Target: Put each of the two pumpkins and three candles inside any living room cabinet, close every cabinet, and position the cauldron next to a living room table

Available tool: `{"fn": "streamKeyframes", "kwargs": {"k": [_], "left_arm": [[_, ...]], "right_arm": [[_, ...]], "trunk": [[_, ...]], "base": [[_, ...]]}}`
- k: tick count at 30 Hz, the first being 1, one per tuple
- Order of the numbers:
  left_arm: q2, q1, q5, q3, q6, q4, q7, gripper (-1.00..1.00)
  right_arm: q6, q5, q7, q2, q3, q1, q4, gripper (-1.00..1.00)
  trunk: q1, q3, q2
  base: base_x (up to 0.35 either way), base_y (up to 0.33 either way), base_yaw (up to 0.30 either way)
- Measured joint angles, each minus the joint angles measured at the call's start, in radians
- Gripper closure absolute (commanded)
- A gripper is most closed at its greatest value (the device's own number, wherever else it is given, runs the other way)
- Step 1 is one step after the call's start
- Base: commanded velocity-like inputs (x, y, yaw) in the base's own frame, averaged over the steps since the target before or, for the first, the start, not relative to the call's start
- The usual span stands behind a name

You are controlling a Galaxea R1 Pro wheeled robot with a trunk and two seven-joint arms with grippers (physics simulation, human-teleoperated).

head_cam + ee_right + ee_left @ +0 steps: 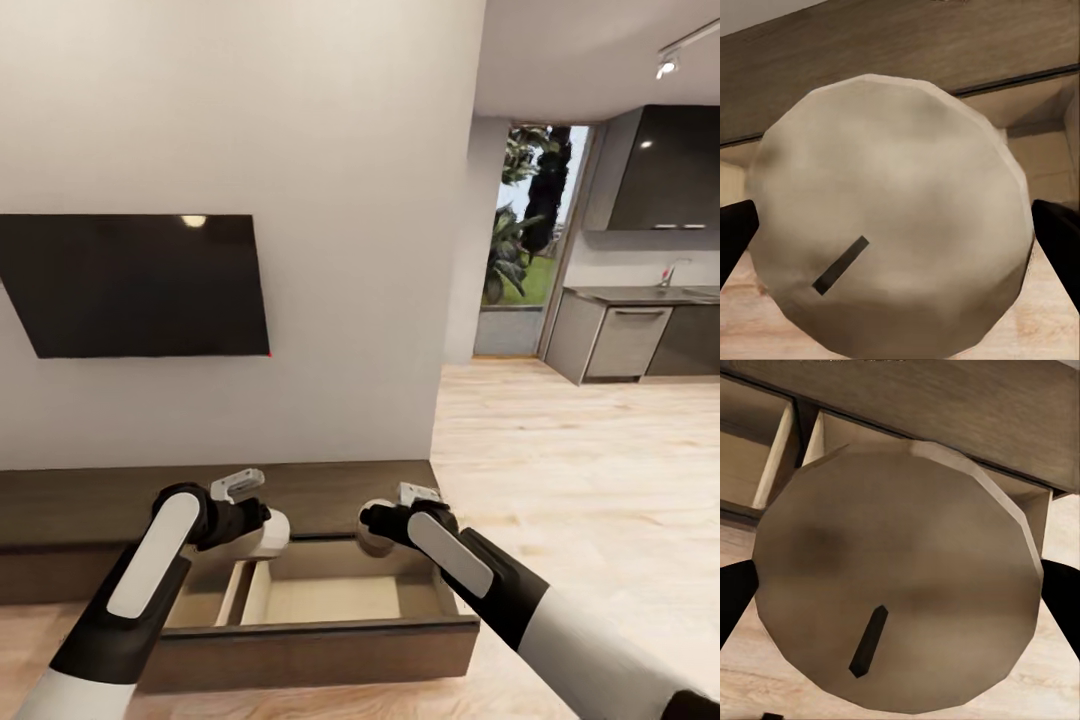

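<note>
Two candles are held above the low dark-brown cabinet (pixel 330 488), whose pull-out drawer (pixel 310 648) stands open in front of me. My left gripper (pixel 258 530) is shut on one pale candle (pixel 272 537) over the drawer's left part. In the left wrist view that candle's flat top (pixel 900 547) with its dark wick sits between black fingers (pixel 733 600). My right gripper (pixel 382 526) is shut on the second candle (pixel 372 530) over the drawer's back edge. That candle (pixel 892 187) also sits between dark fingers (pixel 1061 240).
The drawer's light wood inside (pixel 330 598) has a divider (pixel 240 592) at its left. A dark TV (pixel 140 280) hangs on the wall above the cabinet. Wood floor (pixel 580 470) runs right toward grey kitchen units (pixel 625 340) and a glass door (pixel 525 230).
</note>
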Motion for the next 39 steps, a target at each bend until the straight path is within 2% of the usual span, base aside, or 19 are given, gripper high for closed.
{"fn": "streamKeyframes", "kwargs": {"k": [2, 4, 5, 7, 11, 17, 23, 24, 27, 29, 33, 35, 38, 39], "left_arm": [[-0.001, 0.000, 0.001, -0.015, -0.001, 0.003, 0.000, 1.00], [-0.001, 0.000, -0.001, -0.019, 0.001, 0.005, 0.000, 1.00], [-0.001, 0.000, -0.001, -0.020, 0.001, 0.007, 0.000, 1.00], [-0.002, -0.001, -0.002, -0.021, 0.002, 0.017, 0.000, 1.00], [-0.007, -0.001, -0.003, -0.021, 0.001, 0.024, 0.000, 1.00], [-0.006, -0.002, 0.011, -0.013, 0.000, 0.029, -0.016, 1.00], [-0.003, -0.006, -0.003, -0.010, 0.001, 0.058, -0.028, 1.00], [-0.002, -0.024, -0.004, -0.009, 0.001, 0.100, -0.028, 1.00], [-0.007, -0.095, -0.007, -0.008, 0.000, 0.297, -0.029, 1.00], [-0.008, -0.121, -0.007, -0.008, -0.027, 0.370, -0.031, 1.00], [-0.010, -0.142, -0.006, -0.009, -0.065, 0.437, -0.034, 1.00], [-0.020, -0.166, -0.006, -0.011, -0.073, 0.482, -0.051, 1.00], [-0.029, -0.178, -0.038, -0.012, -0.093, 0.566, -0.097, 1.00], [-0.031, -0.181, -0.063, -0.014, -0.124, 0.599, -0.141, 1.00]], "right_arm": [[0.003, 0.035, 0.000, 0.060, 0.001, -0.004, 0.068, 1.00], [0.002, 0.058, 0.001, 0.107, 0.001, -0.006, 0.119, 1.00], [0.003, 0.063, 0.001, 0.122, 0.000, -0.006, 0.130, 1.00], [0.027, 0.067, 0.000, 0.135, 0.000, -0.006, 0.138, 1.00], [0.076, 0.069, 0.000, 0.140, -0.002, -0.007, 0.141, 1.00], [0.083, 0.072, -0.002, 0.140, -0.002, -0.007, 0.141, 1.00], [0.084, 0.073, -0.009, 0.140, -0.002, -0.007, 0.141, 1.00], [0.084, 0.073, -0.009, 0.140, -0.003, -0.007, 0.141, 1.00], [0.084, 0.074, -0.011, 0.140, -0.003, -0.007, 0.141, 1.00], [0.084, 0.074, -0.013, 0.140, -0.003, -0.008, 0.142, 1.00], [0.086, 0.072, -0.015, 0.141, -0.002, -0.009, 0.151, 1.00], [0.088, 0.072, -0.014, 0.141, -0.003, -0.010, 0.155, 1.00], [0.117, 0.069, -0.016, 0.143, -0.002, -0.010, 0.162, 1.00], [0.135, 0.065, -0.016, 0.149, -0.002, -0.009, 0.165, 1.00]], "trunk": [[0.000, 0.000, 0.000], [0.000, 0.000, 0.000], [0.000, 0.000, 0.000], [0.000, 0.000, 0.000], [0.000, 0.000, 0.000], [0.000, 0.000, 0.000], [0.001, 0.000, 0.000], [0.001, 0.000, 0.000], [0.001, 0.000, 0.000], [0.001, 0.000, 0.000], [0.001, 0.000, 0.000], [0.001, 0.000, 0.000], [0.001, 0.000, 0.000], [0.001, 0.000, 0.000]], "base": [[0.308, -0.117, 0.000], [0.308, -0.112, 0.000], [0.300, -0.125, 0.000], [0.280, -0.151, 0.000], [0.268, -0.166, 0.000], [0.170, -0.112, 0.000], [0.011, -0.007, 0.000], [0.000, 0.000, 0.000], [0.000, 0.000, 0.000], [0.000, 0.000, 0.000], [0.000, 0.000, 0.000], [0.000, 0.000, 0.000], [0.000, 0.000, 0.000], [0.000, 0.000, 0.000]]}}
